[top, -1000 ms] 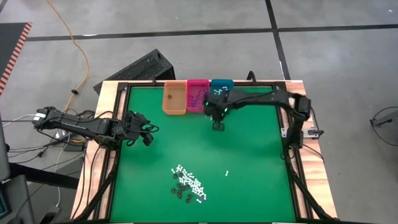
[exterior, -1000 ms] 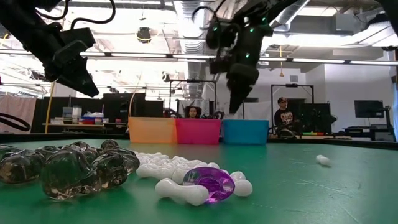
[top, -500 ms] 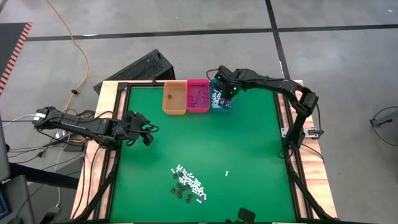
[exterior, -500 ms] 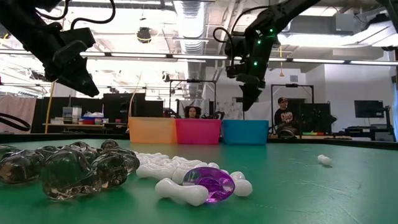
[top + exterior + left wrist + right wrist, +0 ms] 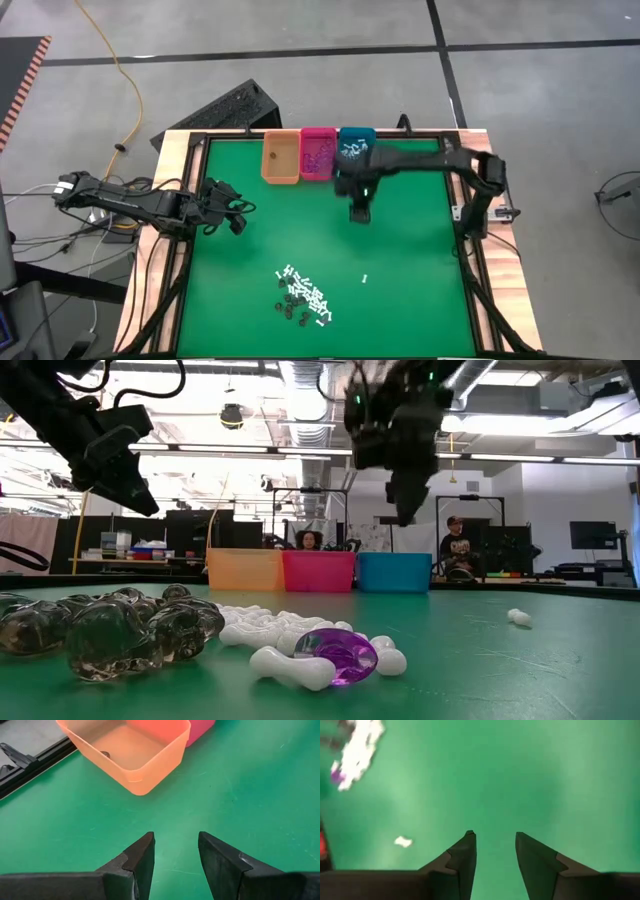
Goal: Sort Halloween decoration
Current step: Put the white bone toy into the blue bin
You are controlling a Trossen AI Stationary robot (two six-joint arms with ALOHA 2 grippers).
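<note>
in the right wrist view the pile of decorations (image 5: 355, 750) is blurred and cut off by the picture's edge, so single pieces cannot be told apart. in the high view the contents of the teal bin (image 5: 355, 148) are too small to identify. in the low view the right gripper (image 5: 400, 500) is smeared, and the bins' insides are hidden by their walls.

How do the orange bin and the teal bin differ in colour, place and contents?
The orange bin stands at the left end of the row, the teal bin at the right end. The orange one looks almost empty, with one dark bit showing in the left wrist view; the teal one holds white pieces. Both are rectangular, open-topped and flank the pink bin.
</note>
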